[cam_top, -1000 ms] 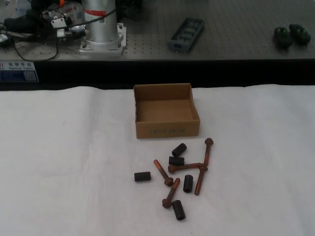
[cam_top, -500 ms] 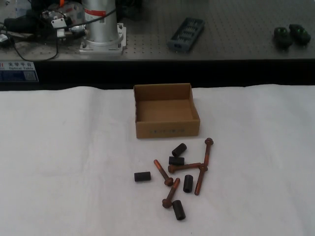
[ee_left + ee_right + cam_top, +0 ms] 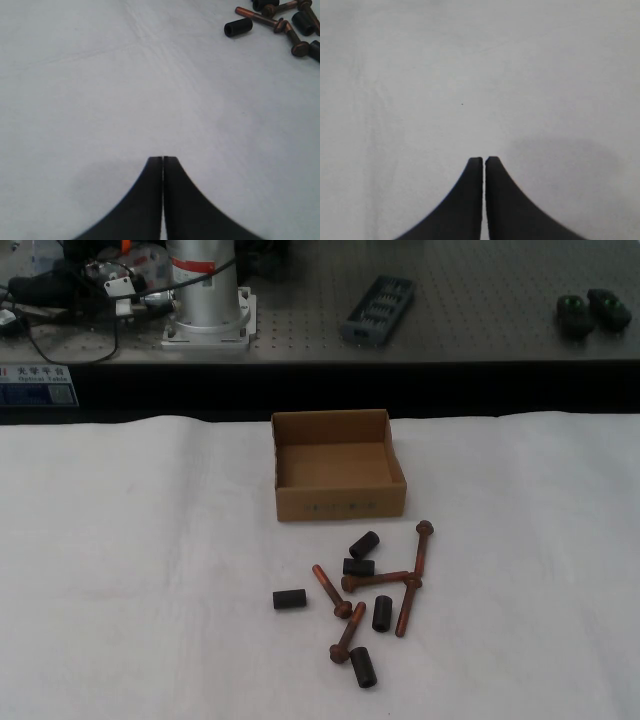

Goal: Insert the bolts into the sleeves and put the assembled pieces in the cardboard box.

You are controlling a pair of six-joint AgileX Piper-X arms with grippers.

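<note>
Several rusty-brown bolts (image 3: 328, 589) and several short black sleeves (image 3: 289, 599) lie scattered on the white cloth just in front of the open cardboard box (image 3: 341, 505), which holds nothing. My left gripper (image 3: 163, 159) is shut with nothing in it, over bare cloth; a sleeve (image 3: 238, 27) and bolts (image 3: 260, 17) lie well ahead of it. Over plain white cloth my right gripper (image 3: 484, 159) is also shut, with nothing between its fingers.
The white cloth (image 3: 130, 570) covers the bench, with wide bare areas left and right of the parts. Behind it runs a dark perforated table with a metal column base (image 3: 208, 300), a grey-blue rack (image 3: 378, 308) and dark round items (image 3: 592, 312).
</note>
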